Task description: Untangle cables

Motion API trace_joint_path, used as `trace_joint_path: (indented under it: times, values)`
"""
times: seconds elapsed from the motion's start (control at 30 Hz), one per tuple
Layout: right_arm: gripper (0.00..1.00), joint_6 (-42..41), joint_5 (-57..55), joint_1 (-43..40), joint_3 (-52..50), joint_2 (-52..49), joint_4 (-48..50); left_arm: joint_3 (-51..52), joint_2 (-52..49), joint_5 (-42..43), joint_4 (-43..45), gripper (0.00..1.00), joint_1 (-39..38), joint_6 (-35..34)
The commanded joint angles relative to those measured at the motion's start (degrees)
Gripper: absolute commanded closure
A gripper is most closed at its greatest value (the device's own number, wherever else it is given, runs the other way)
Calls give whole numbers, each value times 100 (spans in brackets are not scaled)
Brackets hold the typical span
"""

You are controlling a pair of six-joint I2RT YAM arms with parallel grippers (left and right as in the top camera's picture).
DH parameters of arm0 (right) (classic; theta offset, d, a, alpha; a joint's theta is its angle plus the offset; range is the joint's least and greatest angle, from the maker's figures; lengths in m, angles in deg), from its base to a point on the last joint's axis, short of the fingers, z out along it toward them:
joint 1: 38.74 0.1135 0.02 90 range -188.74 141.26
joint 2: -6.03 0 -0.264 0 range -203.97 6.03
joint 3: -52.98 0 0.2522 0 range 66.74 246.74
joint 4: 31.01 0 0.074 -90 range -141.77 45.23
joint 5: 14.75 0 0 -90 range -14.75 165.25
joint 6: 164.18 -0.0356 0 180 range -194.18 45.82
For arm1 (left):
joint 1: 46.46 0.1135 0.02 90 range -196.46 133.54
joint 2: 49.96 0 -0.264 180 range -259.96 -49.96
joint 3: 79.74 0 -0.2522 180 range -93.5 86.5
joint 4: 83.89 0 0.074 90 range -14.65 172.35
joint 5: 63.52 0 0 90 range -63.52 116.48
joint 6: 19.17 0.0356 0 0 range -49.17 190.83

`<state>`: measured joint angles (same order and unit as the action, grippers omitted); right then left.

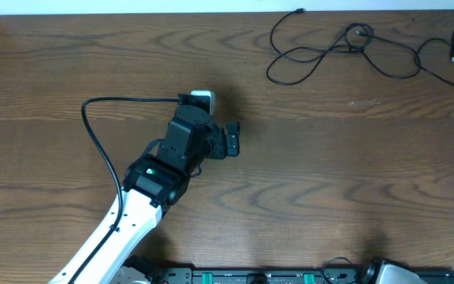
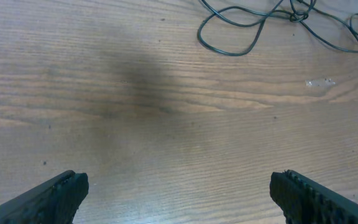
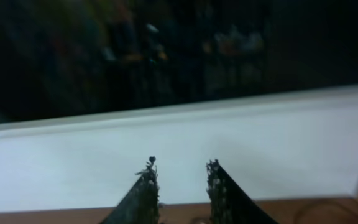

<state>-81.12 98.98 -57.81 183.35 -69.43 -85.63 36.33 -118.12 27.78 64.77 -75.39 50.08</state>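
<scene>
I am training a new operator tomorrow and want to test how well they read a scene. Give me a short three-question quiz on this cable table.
1. True or false: the left gripper is holding the black cables.
2. Multiple choice: in the overhead view, where on the table do the cables lie?
A. Along the near edge, by the arm bases
B. At the far side, toward the right
C. Under the left arm
3. Fill in: in the left wrist view, the left gripper's fingers stand wide ____, with only bare wood between them.

Key
1. False: it is apart from the cables and holds nothing.
2. B
3. open
</scene>
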Motion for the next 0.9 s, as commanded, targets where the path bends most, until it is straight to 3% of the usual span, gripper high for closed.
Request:
trace_joint_path:
  times: [0.0, 0.2, 0.4, 0.87]
  values:
    - [67, 68, 17, 361, -437, 693, 120, -20, -31, -72, 0, 0, 15, 15]
    - [61, 796, -9, 802, -1661, 1993, 476, -20, -31, -70, 2, 0, 13, 15]
    - [58, 782, -407, 809, -2966, 3246, 839, -20, -31, -70, 2, 0, 13, 15]
    - [52, 678, -367, 984, -4017, 5154, 247, -20, -31, -70, 2, 0, 13, 15]
